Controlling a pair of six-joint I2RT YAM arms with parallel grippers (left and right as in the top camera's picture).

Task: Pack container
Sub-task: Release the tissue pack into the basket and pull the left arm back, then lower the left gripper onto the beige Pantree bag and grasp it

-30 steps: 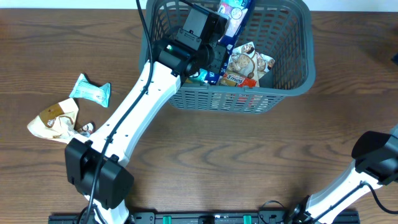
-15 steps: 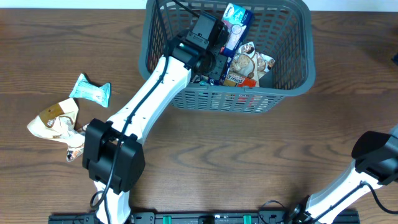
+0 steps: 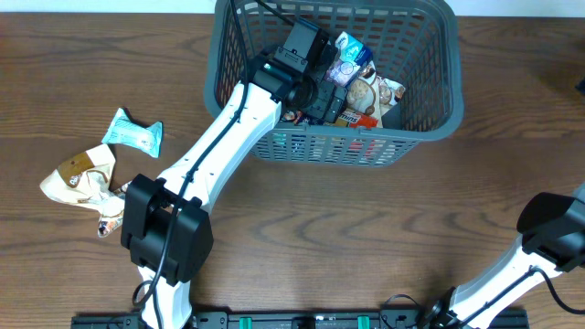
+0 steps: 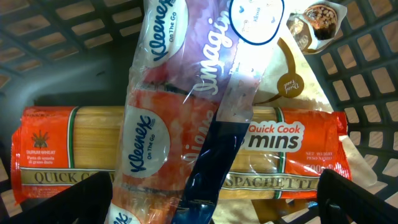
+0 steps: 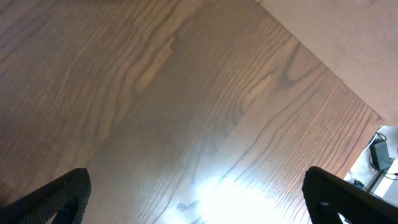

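The container [image 3: 437,126] is a dark grey lattice basket at the table's top centre. My left gripper [image 3: 322,91] reaches down inside it. In the left wrist view, this gripper [image 4: 214,202] stands open, its fingers [image 4: 84,200] wide apart at both lower corners. A clear Kleenex tissue pack [image 4: 180,93] lies loose between them, slanted across an orange spaghetti packet [image 4: 286,140]. From overhead the tissue pack [image 3: 350,57] rests on the other packets in the basket. My right gripper [image 5: 202,199] hangs open over bare wood.
A teal packet [image 3: 133,132] and a beige-and-brown packet [image 3: 80,174] lie on the table at the left, outside the basket. The right arm's base link [image 3: 553,228] stands at the lower right. A table edge [image 5: 323,59] shows in the right wrist view.
The left jaws have opened and let go of the tissue pack. It has come down from being held above the packets to lying on them inside the basket.
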